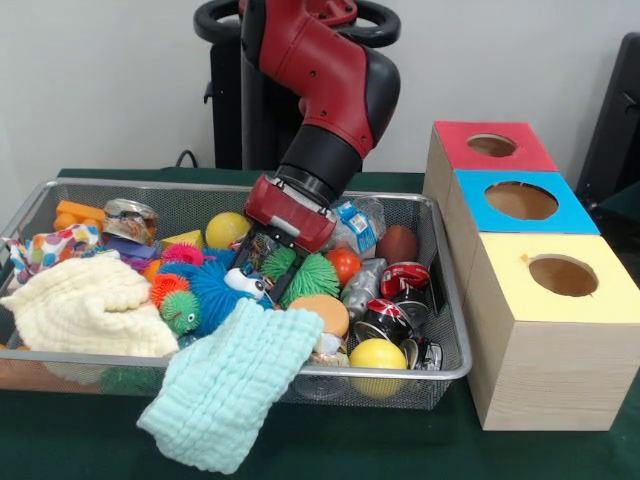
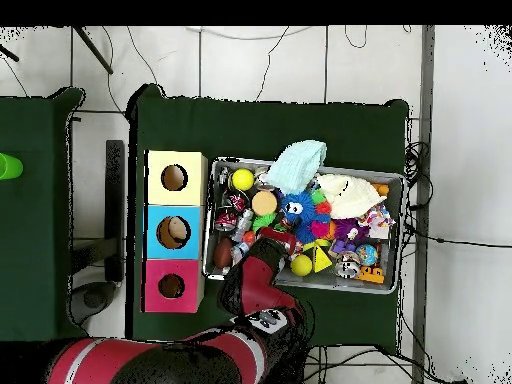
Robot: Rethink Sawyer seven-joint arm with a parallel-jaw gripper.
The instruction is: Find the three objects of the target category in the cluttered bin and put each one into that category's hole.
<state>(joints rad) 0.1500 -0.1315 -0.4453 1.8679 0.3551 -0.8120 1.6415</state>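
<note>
boxes [image 1: 530, 260]: 3, one hole each | cloths [image 1: 235, 395]: 2 | end effector [image 1: 262, 262]: grip unclear

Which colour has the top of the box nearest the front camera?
Yellow top, clearest in the front view.

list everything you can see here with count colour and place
bin: 1, wire mesh, on the green table
boxes: 3 with round holes, red, blue, yellow, in a row beside the bin
light blue cloth: 1, draped over the bin's front rim
cream cloth: 1, at one end of the bin
yellow balls: 2, one by the front rim, one further back
blue fuzzy toy: 1, mid bin
green spiky ball: 1, by the gripper
cans: several, red and black, at the box end
arm: red and black, reaching into the bin
gripper: 1, among the toys, fingers unclear
</note>
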